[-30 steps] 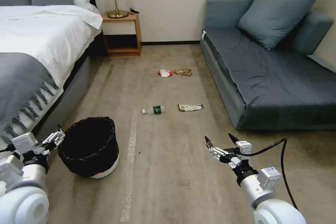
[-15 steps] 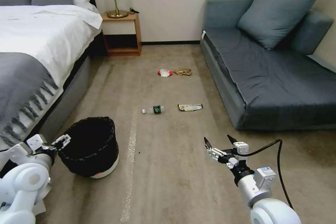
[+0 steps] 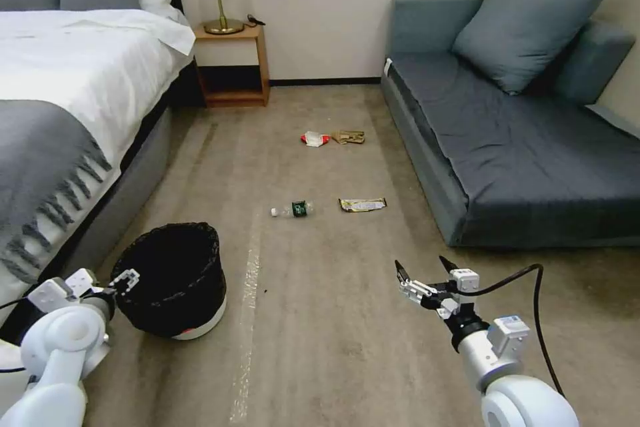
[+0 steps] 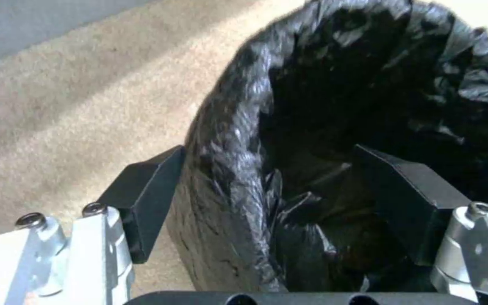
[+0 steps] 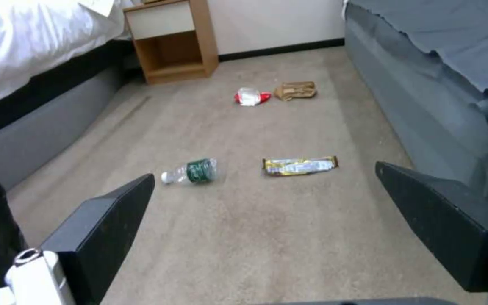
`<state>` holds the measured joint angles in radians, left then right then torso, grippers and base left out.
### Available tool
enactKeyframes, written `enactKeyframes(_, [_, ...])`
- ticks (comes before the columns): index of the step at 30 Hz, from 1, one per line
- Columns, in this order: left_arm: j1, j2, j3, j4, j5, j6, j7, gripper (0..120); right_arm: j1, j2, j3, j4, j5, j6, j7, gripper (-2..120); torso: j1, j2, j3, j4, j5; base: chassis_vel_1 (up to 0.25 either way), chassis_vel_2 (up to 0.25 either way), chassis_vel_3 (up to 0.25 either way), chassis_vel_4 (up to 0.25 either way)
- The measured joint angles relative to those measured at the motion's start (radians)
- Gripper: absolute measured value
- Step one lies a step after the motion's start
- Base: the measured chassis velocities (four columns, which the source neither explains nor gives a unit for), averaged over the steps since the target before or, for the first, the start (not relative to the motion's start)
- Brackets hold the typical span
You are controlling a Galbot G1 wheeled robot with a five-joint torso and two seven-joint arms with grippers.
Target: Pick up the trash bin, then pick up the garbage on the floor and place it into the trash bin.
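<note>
Left end effector [image 4: 267, 203] has descended, jaws spread astride the trash bin [image 3: 175, 280] rim, ungrasped; right end effector [image 3: 421, 278] hovers agape. Grasp imminent.

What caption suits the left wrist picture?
Open left gripper straddling the bag-lined rim of the round black trash bin on beige carpet.

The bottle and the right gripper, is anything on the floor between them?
No, just bare carpet between the bottle and the open right gripper, as the right wrist view shows.
</note>
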<state>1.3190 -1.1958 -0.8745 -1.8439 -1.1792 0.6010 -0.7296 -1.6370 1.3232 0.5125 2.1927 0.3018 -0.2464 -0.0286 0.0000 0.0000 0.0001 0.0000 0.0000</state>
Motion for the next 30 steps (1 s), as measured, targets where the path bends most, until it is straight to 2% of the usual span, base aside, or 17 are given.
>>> enactKeyframes(7, [-0.034, -0.025, 0.009, 0.039, -0.017, 0.027, -0.023, 75, -0.001, -0.018, 0.000, -0.004, -0.002, 0.000, 0.000, 100, 0.000, 0.000, 0.000, -0.0001, 0.0000, 0.000, 0.000, 0.000, 0.000])
enactKeyframes(10, [-0.058, -0.033, 0.010, 0.077, -0.043, 0.055, -0.048, 71, 0.001, -0.025, 0.003, -0.004, -0.001, -0.003, 0.000, 100, 0.000, 0.000, 0.000, 0.0000, 0.0000, 0.000, 0.000, 0.000, 0.000])
enactKeyframes(15, [-0.073, -0.034, 0.009, 0.095, -0.061, 0.064, -0.062, 65, -0.002, -0.021, -0.002, -0.001, -0.003, -0.005, 0.001, 100, 0.000, 0.000, 0.000, 0.0001, 0.0008, 0.000, 0.000, 0.000, 0.000])
enactKeyframes(18, [-0.073, -0.033, 0.009, 0.100, -0.053, 0.066, -0.061, 50, -0.010, -0.020, -0.009, -0.003, -0.014, -0.003, 0.002, 100, 0.000, 0.000, 0.000, 0.0001, 0.0007, 0.000, 0.000, 0.000, 0.000])
enactKeyframes(19, [-0.073, -0.033, 0.009, 0.100, -0.053, 0.066, -0.061, 50, -0.010, -0.020, -0.009, -0.003, -0.014, -0.003, 0.002, 100, 0.000, 0.000, 0.000, 0.0001, 0.0007, 0.000, 0.000, 0.000, 0.000])
enactKeyframes(22, [-0.065, -0.035, 0.006, 0.103, -0.044, 0.066, -0.051, 36, -0.013, -0.018, -0.012, -0.003, -0.020, -0.002, 0.006, 100, 0.000, 0.000, 0.000, 0.0001, 0.0009, 0.000, 0.000, 0.000, 0.000])
enactKeyframes(26, [-0.059, -0.038, 0.004, 0.104, -0.037, 0.066, -0.044, 26, -0.015, -0.015, -0.014, 0.002, -0.021, -0.003, 0.009, 100, 0.000, 0.000, 0.000, 0.0002, 0.0008, 0.000, 0.000, 0.000, 0.000])
enactKeyframes(30, [-0.041, -0.046, -0.001, 0.103, -0.008, 0.048, -0.024, 7, -0.030, -0.006, -0.018, 0.010, -0.032, -0.003, 0.009, 100, 0.000, 0.000, 0.000, 0.0002, 0.0007, 0.000, 0.000, 0.000, 0.000])
